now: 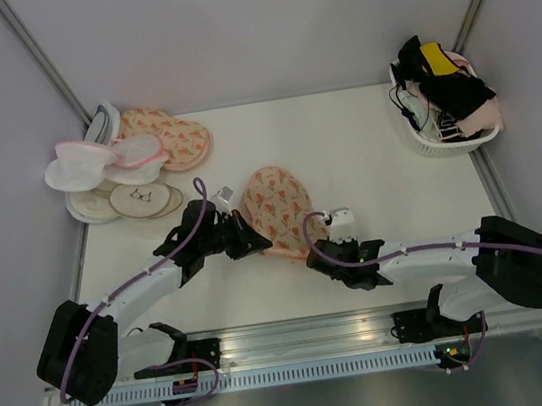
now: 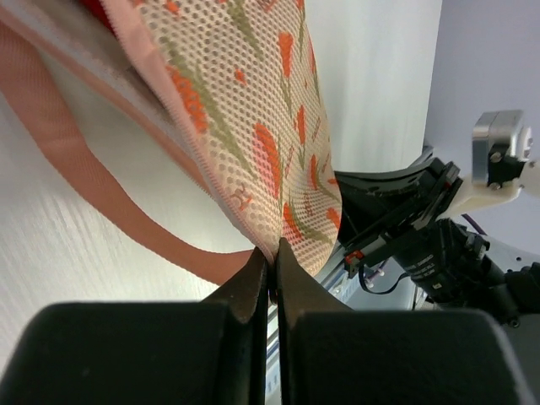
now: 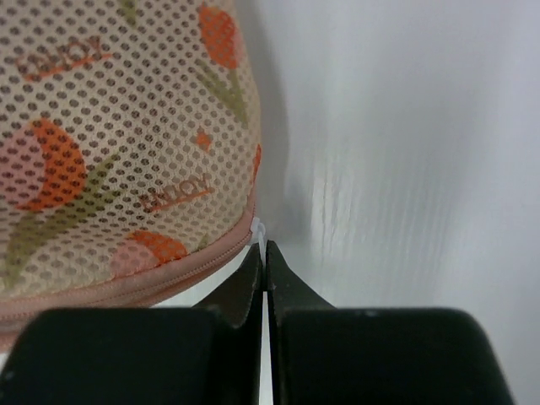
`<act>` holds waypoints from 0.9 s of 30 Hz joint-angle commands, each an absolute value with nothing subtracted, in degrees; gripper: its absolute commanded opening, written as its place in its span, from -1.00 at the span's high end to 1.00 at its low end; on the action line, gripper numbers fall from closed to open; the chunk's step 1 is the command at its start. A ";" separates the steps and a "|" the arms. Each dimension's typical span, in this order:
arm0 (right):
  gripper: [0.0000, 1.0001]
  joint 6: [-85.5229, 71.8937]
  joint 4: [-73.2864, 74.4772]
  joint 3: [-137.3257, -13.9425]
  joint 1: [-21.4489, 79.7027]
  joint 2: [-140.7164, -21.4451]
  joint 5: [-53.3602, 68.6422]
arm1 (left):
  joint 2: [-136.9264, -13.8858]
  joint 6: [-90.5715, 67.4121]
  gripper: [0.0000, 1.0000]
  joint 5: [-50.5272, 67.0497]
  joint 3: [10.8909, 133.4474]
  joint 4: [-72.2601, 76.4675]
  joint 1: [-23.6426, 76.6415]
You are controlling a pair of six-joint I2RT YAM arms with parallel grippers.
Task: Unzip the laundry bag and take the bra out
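The laundry bag (image 1: 277,212), peach-cream mesh with an orange print, lies in the middle of the table. My left gripper (image 1: 253,240) is shut on the bag's near-left edge. In the left wrist view the jaws (image 2: 272,257) pinch the mesh edge (image 2: 253,126), and pink edging (image 2: 101,194) hangs loose. A sliver of deep red, perhaps the bra (image 2: 95,8), shows at the bag's opened edge. My right gripper (image 1: 321,255) is at the bag's near-right end. In the right wrist view it (image 3: 265,253) is shut on the small white zipper pull (image 3: 260,229) beside the pink zipper (image 3: 152,274).
A second printed bag (image 1: 171,136) and white round pouches with pink trim (image 1: 105,171) lie at the back left. A white basket (image 1: 435,145) with black, yellow and beige-pink garments stands at the back right. The right arm (image 2: 439,245) shows close by in the left wrist view.
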State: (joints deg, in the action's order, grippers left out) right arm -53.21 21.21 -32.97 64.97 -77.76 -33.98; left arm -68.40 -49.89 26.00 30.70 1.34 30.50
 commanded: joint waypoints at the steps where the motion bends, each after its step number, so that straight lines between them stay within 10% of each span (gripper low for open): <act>1: 0.99 -52.57 28.57 -36.12 61.97 -79.80 -40.78 | -69.34 -42.98 0.95 30.05 33.40 0.35 28.74; 6: 0.95 -49.58 27.42 -37.53 60.91 -79.55 -39.56 | -69.70 -43.24 0.79 33.92 32.43 0.97 28.74; 9: 0.25 -46.15 26.81 -36.92 61.17 -76.39 -35.43 | -67.43 -43.86 -0.11 33.49 31.38 1.14 28.74; 12: -0.32 -43.69 26.02 -35.60 62.40 -70.42 -30.95 | -65.22 -45.00 -0.50 32.35 30.15 1.14 28.74; 16: -0.74 -40.61 26.80 -36.29 64.24 -64.35 -22.96 | -60.93 -46.66 -0.64 31.21 29.09 0.44 28.74; 27: -0.75 -34.29 27.52 -50.17 73.65 -72.41 -26.45 | -36.40 -50.97 -0.77 11.70 24.87 -16.51 28.74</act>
